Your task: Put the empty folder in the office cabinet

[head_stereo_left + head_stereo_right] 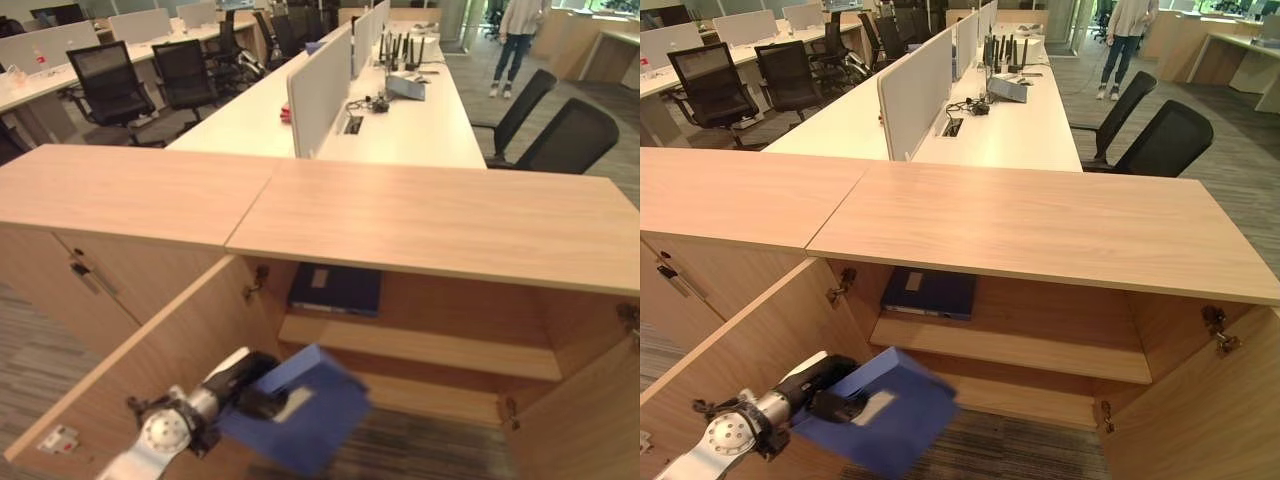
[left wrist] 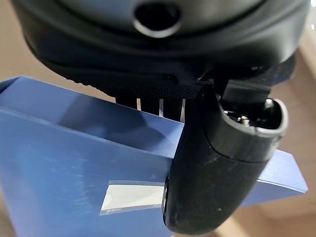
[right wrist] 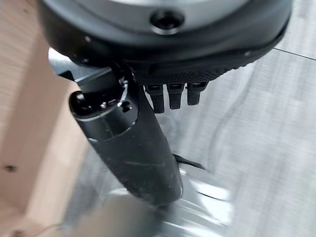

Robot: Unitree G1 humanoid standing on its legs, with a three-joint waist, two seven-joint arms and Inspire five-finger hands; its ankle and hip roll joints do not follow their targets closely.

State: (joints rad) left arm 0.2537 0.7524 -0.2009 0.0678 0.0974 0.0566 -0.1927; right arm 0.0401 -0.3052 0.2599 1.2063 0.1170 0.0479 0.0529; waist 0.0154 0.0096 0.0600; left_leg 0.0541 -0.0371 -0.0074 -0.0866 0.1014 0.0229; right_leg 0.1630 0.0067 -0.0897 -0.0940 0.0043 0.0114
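The left hand [image 1: 262,398], low in the frame left of centre, pinches the blue folder [image 1: 310,415], thumb [image 2: 207,182] pressed on its cover beside a pale label [image 2: 131,196] and fingers behind it. The folder hangs tilted in front of the open cabinet [image 1: 420,225], between the swung-out left door [image 1: 130,385] and the shelf [image 1: 420,350]. A dark binder [image 1: 335,290] lies at the shelf's upper left; the space to its right is open. The right hand [image 3: 148,148] hangs over grey floor [image 3: 266,148] beside a wooden panel [image 3: 24,108], thumb straight, holding nothing.
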